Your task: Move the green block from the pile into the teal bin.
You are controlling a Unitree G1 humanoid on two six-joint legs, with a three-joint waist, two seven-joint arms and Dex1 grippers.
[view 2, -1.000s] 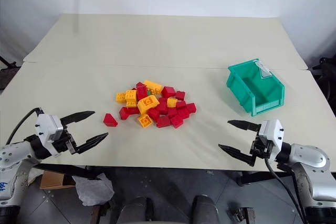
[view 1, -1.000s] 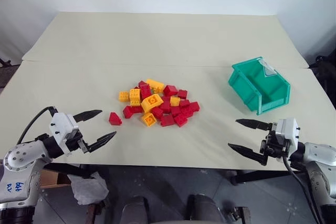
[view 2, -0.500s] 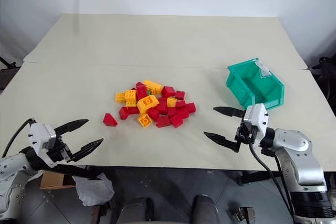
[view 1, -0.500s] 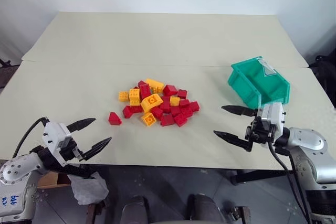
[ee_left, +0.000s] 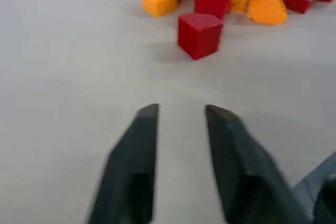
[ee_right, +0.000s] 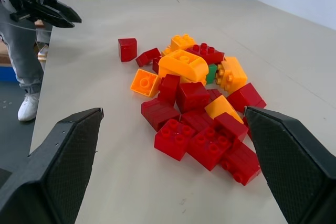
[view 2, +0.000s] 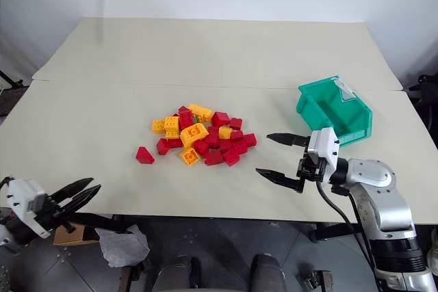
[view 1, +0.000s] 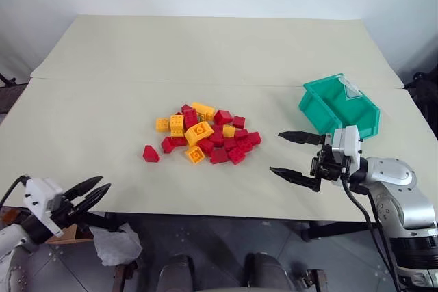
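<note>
Facing the pile [view 1: 204, 135] from the right with the right claw [view 1: 295, 155] spread wide and empty, lined up for the green block [ee_right: 211, 73], nearly buried mid-heap under red and yellow bricks. Hanging off the tabletop's [view 1: 205, 52] near-left edge, left claw [view 1: 87, 193] nearly closed, holding nothing. Waiting at far right, the teal bin [view 1: 339, 111].

Bright, even light with soft shadows; the left claw [ee_left: 178, 129] is blurred up close, the counter [view 1: 219, 52] sharp.
</note>
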